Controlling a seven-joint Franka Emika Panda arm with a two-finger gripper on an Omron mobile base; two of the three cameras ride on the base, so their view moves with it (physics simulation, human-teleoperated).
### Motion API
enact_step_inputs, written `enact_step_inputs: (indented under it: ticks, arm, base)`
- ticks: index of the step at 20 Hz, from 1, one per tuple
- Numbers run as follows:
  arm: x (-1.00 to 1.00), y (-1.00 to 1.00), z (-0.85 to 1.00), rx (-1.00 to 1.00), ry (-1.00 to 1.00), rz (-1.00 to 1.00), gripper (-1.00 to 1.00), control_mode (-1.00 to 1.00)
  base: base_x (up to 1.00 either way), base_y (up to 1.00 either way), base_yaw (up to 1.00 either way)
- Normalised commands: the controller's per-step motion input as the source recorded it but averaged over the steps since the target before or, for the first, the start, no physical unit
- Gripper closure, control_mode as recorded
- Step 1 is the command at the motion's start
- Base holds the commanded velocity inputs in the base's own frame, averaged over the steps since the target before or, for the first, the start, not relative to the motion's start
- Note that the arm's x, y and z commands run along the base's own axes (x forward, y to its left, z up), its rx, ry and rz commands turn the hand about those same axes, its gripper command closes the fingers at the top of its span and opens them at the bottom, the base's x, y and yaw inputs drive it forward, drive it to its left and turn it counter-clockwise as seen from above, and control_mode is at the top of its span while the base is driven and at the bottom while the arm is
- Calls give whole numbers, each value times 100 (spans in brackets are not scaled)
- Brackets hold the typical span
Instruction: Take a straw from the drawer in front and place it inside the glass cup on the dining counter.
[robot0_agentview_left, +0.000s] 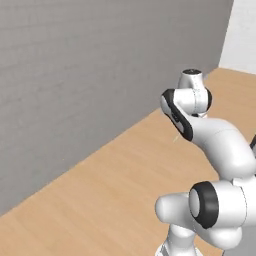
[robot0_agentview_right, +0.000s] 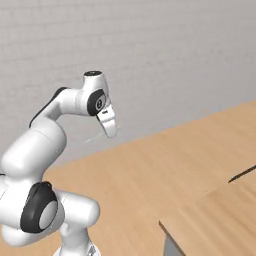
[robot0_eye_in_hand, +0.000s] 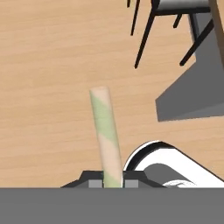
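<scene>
Above the pale wood-grain floor (robot0_eye_in_hand: 48, 65): straw (robot0_eye_in_hand: 106, 131) clamped in the gripper (robot0_eye_in_hand: 112, 183).
Smooth cylindrical stick with pale green and cream diagonal bands, pinched between nearly closed dark fingertips; black-legged stools (robot0_eye_in_hand: 162, 26) and grey dining counter (robot0_eye_in_hand: 197, 94) base beyond.

one straw (robot0_eye_in_hand: 106, 140), pale with green stripes, sticking up between the fingertips in the hand view, and it's a single thin pale line beside the hand in the right base view. one gripper (robot0_eye_in_hand: 113, 183), closed on that straw. one wood-topped dining counter (robot0_agentview_right: 220, 215), its corner poking in at the lower right of the right base view. one dark stool (robot0_eye_in_hand: 168, 17) for sure; whether the other black legs beside it belong to a second, can't tell.
</scene>
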Motion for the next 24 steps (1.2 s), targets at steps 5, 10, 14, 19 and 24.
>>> enact_step_inputs:
  ticks: [5, 10, 14, 19, 24]
  arm:
    - [0, 0, 0, 0, 0, 0, 100, 100]
    - [0, 0, 0, 0, 0, 0, 100, 100]
    - [0, 0, 0, 0, 0, 0, 100, 100]
    - [0, 0, 0, 0, 0, 0, 100, 100]
    - [0, 0, 0, 0, 0, 0, 100, 100]
  base:
    - [66, 47, -68]
    - [60, 53, -69]
    - [70, 64, -65]
    - [85, 68, -62]
    - [90, 73, -60]
